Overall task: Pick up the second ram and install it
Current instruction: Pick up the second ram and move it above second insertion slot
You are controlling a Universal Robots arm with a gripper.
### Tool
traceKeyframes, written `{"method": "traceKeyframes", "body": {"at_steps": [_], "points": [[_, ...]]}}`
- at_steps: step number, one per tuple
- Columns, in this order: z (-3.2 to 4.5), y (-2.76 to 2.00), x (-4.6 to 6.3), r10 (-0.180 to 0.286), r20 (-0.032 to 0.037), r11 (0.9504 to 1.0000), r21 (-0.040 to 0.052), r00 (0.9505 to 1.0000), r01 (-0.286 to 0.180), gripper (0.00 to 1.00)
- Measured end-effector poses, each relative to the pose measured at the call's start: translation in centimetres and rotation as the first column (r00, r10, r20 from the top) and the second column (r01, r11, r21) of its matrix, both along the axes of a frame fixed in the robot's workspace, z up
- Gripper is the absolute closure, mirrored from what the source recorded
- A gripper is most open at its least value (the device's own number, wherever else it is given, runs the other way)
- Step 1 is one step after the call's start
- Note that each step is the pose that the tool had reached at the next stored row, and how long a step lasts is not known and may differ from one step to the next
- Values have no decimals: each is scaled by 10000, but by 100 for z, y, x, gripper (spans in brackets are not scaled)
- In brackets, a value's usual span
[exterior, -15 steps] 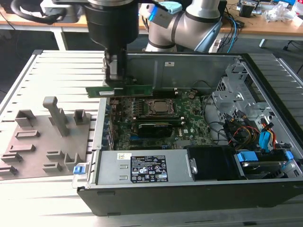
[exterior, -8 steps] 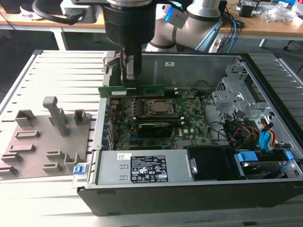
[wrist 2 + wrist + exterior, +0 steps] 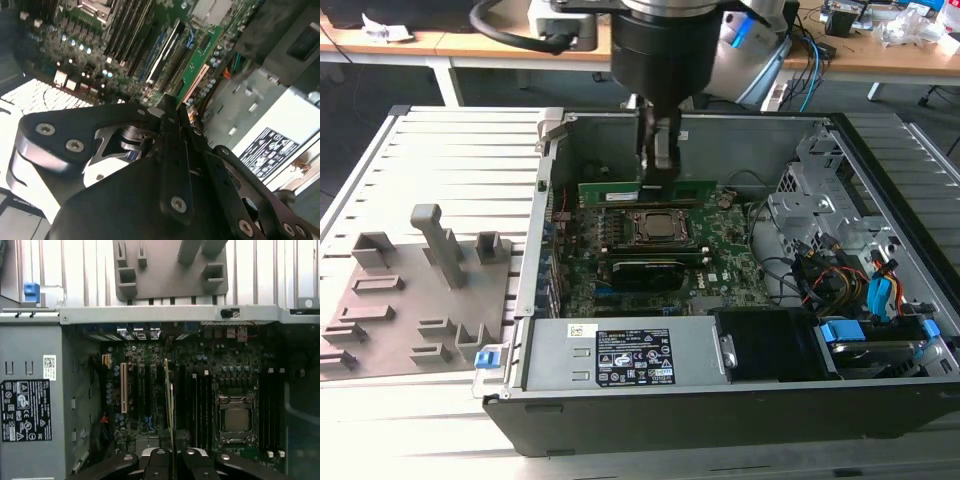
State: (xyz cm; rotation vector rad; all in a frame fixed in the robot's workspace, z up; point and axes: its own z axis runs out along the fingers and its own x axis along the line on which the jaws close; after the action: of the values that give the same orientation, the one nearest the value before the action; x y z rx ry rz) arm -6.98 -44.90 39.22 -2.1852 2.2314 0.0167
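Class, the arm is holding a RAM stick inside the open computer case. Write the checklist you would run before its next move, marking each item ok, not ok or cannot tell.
1. gripper shut on the second ram: ok.
2. Stick level, long edge running across the exterior view: ok.
3. Stick clear of the processor socket, sitting beyond it in the exterior view: ok.
4. Stick edge lined up with one of the memory slots in the first wrist view: cannot tell.
5. Slot latches open: cannot tell.
6. cables at the exterior view's right apart from the stick: ok.
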Motion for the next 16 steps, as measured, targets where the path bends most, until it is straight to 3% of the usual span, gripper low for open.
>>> {"method": "traceKeyframes", "body": {"at_steps": [12, 15, 16], "points": [[-8, 0, 571, -13, -27, 10000, 1, 10000, 13, 86], [-31, 3, 602, -537, -27, 9986, 11, 9986, 537, 86], [-34, 3, 602, -652, -31, 9978, 92, 9979, 652, 86]]}}
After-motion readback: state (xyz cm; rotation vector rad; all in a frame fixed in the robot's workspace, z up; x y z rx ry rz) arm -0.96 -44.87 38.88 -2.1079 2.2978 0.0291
